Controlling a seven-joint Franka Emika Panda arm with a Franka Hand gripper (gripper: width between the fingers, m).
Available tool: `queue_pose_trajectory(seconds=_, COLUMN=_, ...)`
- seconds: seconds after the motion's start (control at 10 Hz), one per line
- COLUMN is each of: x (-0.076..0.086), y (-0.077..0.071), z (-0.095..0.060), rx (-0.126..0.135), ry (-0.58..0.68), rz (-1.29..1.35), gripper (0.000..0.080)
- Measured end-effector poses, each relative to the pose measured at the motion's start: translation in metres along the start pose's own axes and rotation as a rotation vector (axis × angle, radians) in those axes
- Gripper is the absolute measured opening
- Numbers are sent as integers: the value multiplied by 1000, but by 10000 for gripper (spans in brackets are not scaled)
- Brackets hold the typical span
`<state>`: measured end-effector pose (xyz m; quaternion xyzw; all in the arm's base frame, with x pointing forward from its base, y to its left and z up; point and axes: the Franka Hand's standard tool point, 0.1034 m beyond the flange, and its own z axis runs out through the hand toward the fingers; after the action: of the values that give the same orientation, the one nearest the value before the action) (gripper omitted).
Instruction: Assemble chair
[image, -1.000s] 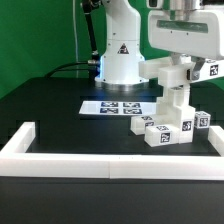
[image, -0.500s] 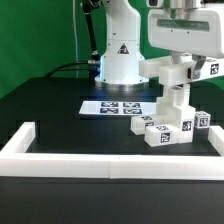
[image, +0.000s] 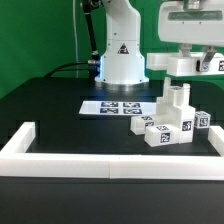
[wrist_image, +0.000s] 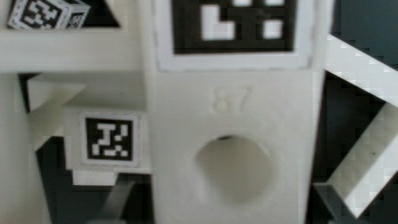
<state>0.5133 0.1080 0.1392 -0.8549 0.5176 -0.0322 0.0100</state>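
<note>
My gripper (image: 197, 58) is high at the exterior view's right, shut on a flat white chair part (image: 183, 64) that carries black-and-white tags. It holds this part in the air above the pile. In the wrist view the held part (wrist_image: 231, 110) fills the space between my dark fingers (wrist_image: 107, 200), showing a tag, an oval hole and the number 87. The other chair parts (image: 168, 125) lie in a pile on the black table, with one blocky piece (image: 177, 100) standing upright. More tagged parts (wrist_image: 111, 138) show beneath the held one.
The marker board (image: 112, 106) lies flat on the table behind the pile. A long low white rail (image: 110, 162) runs along the front with short side pieces. The robot base (image: 120, 55) stands at the back before a green wall.
My gripper has moved slightly up and toward the exterior view's right, still holding the flat white part.
</note>
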Motion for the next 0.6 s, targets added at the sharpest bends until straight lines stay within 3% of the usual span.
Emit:
queue_pose_trajectory(seconds=0.3, x=9, y=3, z=0, rx=4, ry=-11, rz=-21, gripper=290)
queue_pose_trajectory(seconds=0.6, x=6, y=3, z=2, rx=0, ry=-12, rz=-31, gripper=290)
